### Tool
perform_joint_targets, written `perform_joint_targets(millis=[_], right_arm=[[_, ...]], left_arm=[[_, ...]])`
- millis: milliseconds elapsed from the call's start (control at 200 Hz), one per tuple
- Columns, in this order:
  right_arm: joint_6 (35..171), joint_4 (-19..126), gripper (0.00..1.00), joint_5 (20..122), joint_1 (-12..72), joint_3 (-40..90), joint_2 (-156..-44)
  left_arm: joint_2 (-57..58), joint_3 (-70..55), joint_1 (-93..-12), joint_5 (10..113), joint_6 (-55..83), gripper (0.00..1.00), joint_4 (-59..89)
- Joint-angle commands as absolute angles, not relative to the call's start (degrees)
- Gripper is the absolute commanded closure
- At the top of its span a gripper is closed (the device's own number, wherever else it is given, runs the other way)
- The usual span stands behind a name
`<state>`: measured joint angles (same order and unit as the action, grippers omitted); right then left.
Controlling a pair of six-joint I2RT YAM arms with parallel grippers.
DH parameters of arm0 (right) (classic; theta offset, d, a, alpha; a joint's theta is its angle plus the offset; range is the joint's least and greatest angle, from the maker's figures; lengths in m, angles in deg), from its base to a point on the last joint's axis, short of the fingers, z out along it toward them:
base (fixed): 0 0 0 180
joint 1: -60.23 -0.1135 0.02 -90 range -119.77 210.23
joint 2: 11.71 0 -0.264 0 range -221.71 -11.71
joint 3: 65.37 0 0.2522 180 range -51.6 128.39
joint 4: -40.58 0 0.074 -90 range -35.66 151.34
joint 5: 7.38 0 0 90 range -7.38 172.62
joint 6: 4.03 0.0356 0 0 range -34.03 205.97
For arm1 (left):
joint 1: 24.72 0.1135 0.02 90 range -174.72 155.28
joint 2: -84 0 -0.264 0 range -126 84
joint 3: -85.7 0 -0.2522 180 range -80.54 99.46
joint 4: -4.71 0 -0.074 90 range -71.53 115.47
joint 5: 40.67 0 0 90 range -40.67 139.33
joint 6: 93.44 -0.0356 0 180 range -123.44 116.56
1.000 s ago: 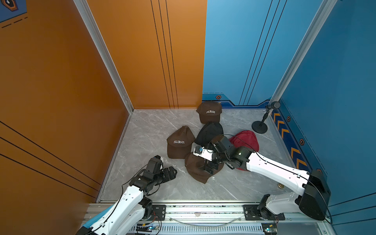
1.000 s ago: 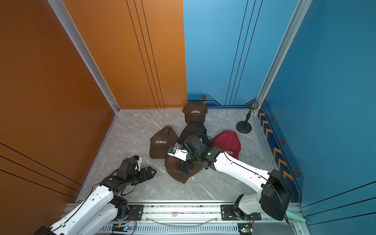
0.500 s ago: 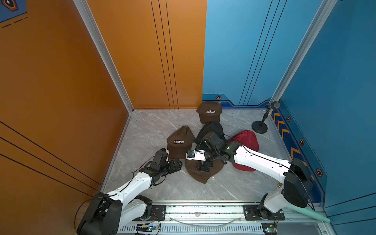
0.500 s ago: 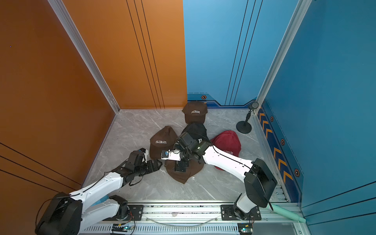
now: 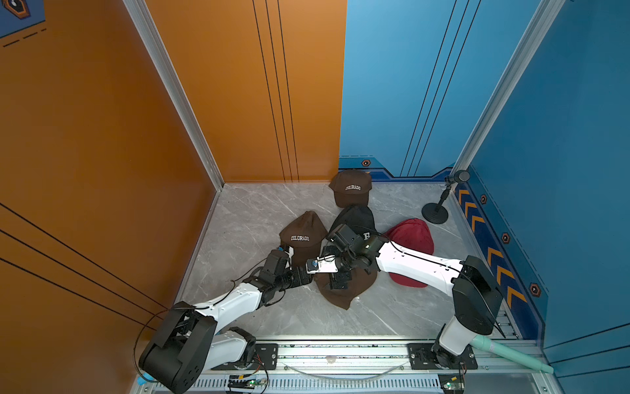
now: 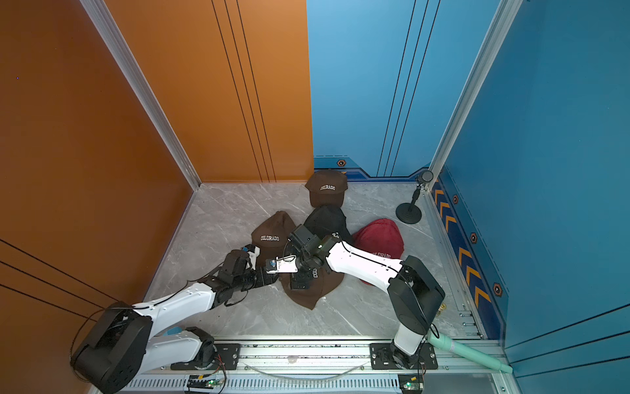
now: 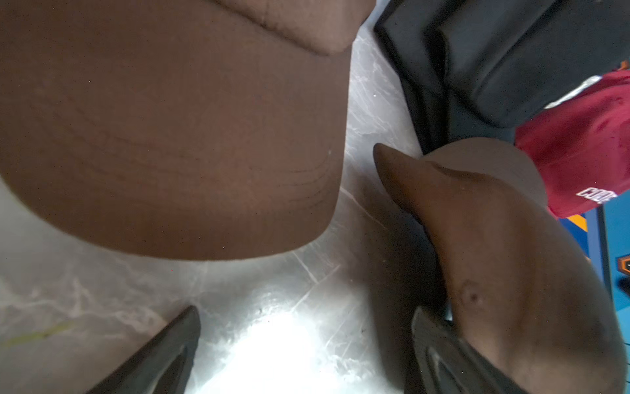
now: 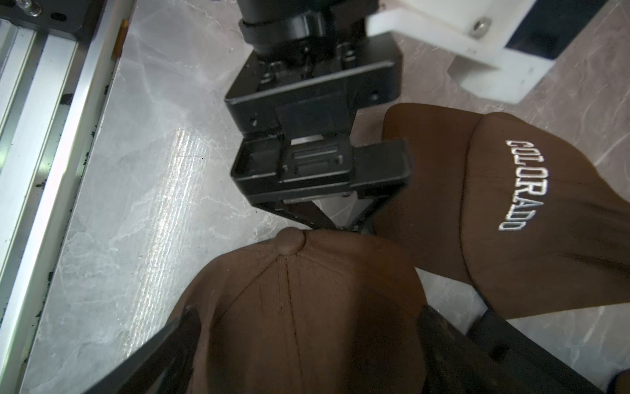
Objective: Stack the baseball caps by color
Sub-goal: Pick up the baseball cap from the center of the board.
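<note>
Over grey marble floor (image 5: 245, 218), orange wall (image 5: 238, 85) and blue wall (image 5: 392, 85) behind, my left gripper (image 7: 303, 317) and right gripper (image 8: 306, 314) gape apart.

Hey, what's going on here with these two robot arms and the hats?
Two arms are working on sorting caps by color. The right gripper, open, straddles the crown of the nearest brown cap. The left gripper, also open, sits low between it and the middle brown cap. A third brown cap lies farther back. Nothing is gripped; the browns aren't stacked yet.
</note>
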<state>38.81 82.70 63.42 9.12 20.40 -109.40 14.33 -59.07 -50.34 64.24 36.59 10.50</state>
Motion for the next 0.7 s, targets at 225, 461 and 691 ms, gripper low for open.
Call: perform_joint_targets(millis=[225,461,691], right_arm=[[41.23,77.78,0.07,66.85,8.21,16.41,-109.35],[42.20,76.84,0.28,69.52,7.98,16.85,-110.32],[42.94,77.23,0.60,68.78,7.87,17.36,-110.15]], left_arm=[[20.15,-61.82,-50.07,72.42,38.13,0.02,8.29],[24.05,-62.17,-49.94,73.95,38.94,0.02,7.62],[25.91,-63.27,-49.25,74.15,39.72,0.02,7.75]])
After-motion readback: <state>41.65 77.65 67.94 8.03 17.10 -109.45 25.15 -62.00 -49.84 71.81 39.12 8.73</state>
